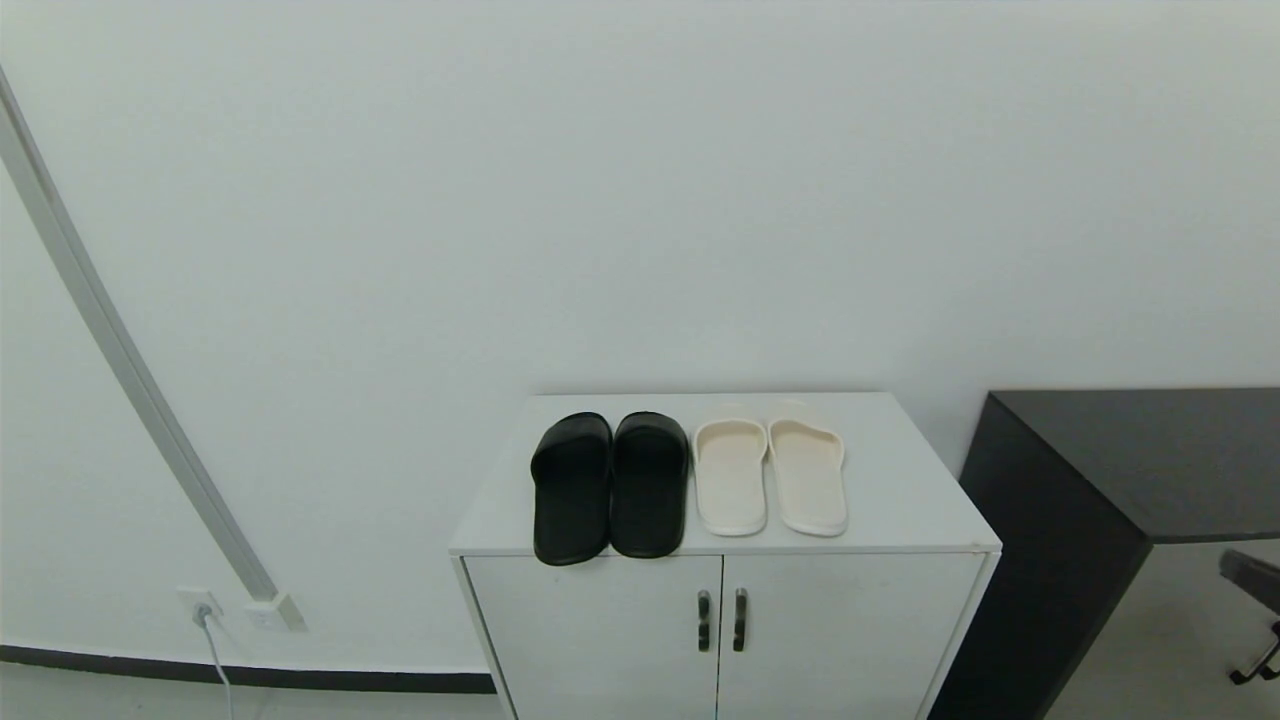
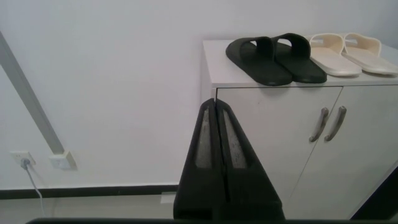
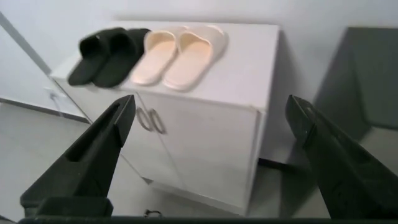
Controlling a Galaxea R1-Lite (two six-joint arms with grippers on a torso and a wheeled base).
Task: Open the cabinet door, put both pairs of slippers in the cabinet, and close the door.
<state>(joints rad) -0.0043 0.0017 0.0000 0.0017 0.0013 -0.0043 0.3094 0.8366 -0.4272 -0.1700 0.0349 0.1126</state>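
A white two-door cabinet stands against the wall with both doors shut, its two dark handles side by side at the middle. On its top lie a black pair of slippers to the left and a cream pair of slippers to the right. My left gripper is shut with nothing in it, held off the cabinet's left front corner, above the top. My right gripper is open wide and empty, well in front of the cabinet on the right-hand side.
A black table stands close to the cabinet's right side, with a chair base beyond it. A wall socket with a cable and a slanted white conduit are on the wall to the left. Floor lies in front.
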